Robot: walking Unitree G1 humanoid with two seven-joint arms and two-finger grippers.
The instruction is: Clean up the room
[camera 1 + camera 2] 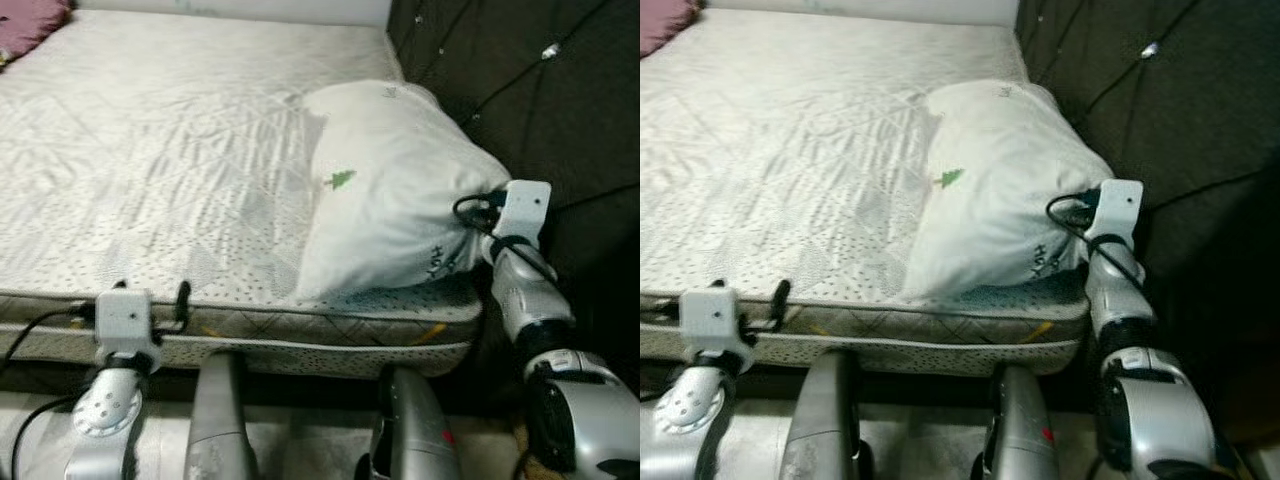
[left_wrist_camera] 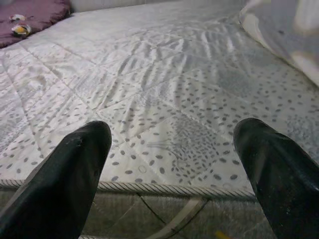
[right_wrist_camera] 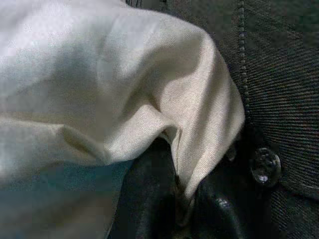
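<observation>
Left eye view: white pillow (image 1: 385, 190) lies on the bare mattress (image 1: 150, 150), in the corner next to the dark tufted headboard (image 1: 530, 90). Its lower corner sits at the mattress edge. Right gripper (image 1: 472, 232) is at that corner, wrist tight between pillow and headboard. Left gripper (image 1: 150, 303) sits low at the near mattress edge, well apart from the pillow. Purple cloth (image 1: 30, 22) at the far corner of the bed.

Right eye view: same layout. Right arm reaches up along the headboard to the pillow corner, cable looped at the wrist.

Left wrist view: left fingers (image 2: 65, 174) spread wide, nothing between them, hovering just over the piped mattress edge. Purple cloth with a small bright item on it far off.

Right wrist view: right fingers (image 3: 149, 199) closed together on a fold of pillow fabric, pinched right beside a headboard button (image 3: 264, 167).

Read: step in hand looks like repositioning the pillow, grip already made. Next move likely needs a lift or pull of the corner clear of the headboard. The pinch is just fabric, so it could slip under the pillow's weight. Left gripper is free to support.
</observation>
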